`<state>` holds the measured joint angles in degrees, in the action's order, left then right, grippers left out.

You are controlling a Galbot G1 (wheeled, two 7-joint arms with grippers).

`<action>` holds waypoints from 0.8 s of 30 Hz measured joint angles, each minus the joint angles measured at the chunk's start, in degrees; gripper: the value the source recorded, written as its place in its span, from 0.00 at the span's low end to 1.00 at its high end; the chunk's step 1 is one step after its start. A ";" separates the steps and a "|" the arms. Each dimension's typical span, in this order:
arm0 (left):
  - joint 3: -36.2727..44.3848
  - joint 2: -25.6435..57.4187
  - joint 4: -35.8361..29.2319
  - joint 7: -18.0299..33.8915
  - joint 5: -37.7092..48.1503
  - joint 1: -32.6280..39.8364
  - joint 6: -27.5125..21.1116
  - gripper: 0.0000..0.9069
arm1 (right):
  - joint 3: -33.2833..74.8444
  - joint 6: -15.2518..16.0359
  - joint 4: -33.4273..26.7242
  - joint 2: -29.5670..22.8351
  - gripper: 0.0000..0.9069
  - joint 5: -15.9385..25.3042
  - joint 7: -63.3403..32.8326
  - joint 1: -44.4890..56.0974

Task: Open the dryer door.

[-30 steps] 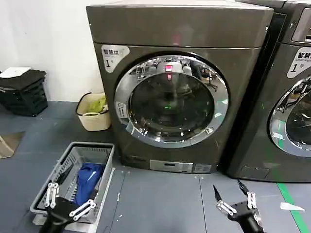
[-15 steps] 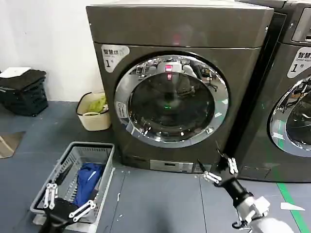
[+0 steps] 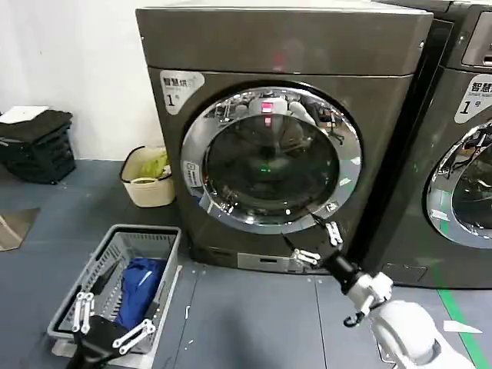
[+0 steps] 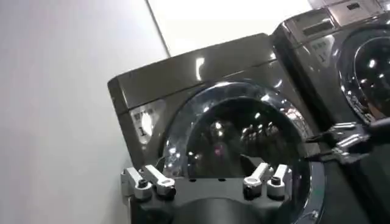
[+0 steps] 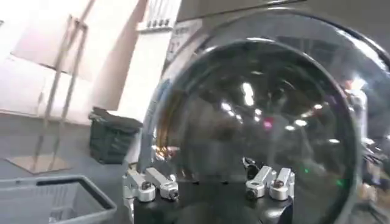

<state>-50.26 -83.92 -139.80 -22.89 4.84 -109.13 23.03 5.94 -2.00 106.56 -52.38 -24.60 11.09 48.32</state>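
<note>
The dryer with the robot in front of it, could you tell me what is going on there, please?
The right end effector, fingers open, is reaching up to the lower right rim of the large round chrome-ringed dryer door on the dark grey-brown front-loading dryer. The door looks shut, and nothing is gripped yet. The left end effector hangs low and open over the grey plastic laundry basket on the floor.

Evenly lit from above; glare spots on the dryer door (image 3: 270,160) glass; soft, blurred wrist views.
</note>
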 joint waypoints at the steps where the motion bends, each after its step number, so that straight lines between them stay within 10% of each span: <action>1: -0.03 -0.01 -0.04 -0.03 -0.02 -0.05 0.02 1.00 | -0.83 0.06 -0.71 -0.20 1.00 -0.19 0.01 -1.04; 24: -0.23 -0.95 -0.38 -0.40 -0.37 -0.15 0.05 1.00 | -13.68 0.37 -12.93 -6.26 1.00 -0.73 0.07 -18.00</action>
<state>-50.49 -84.87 -140.18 -23.29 4.47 -109.28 23.08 -7.75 -1.63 93.63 -58.64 -25.33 11.16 30.32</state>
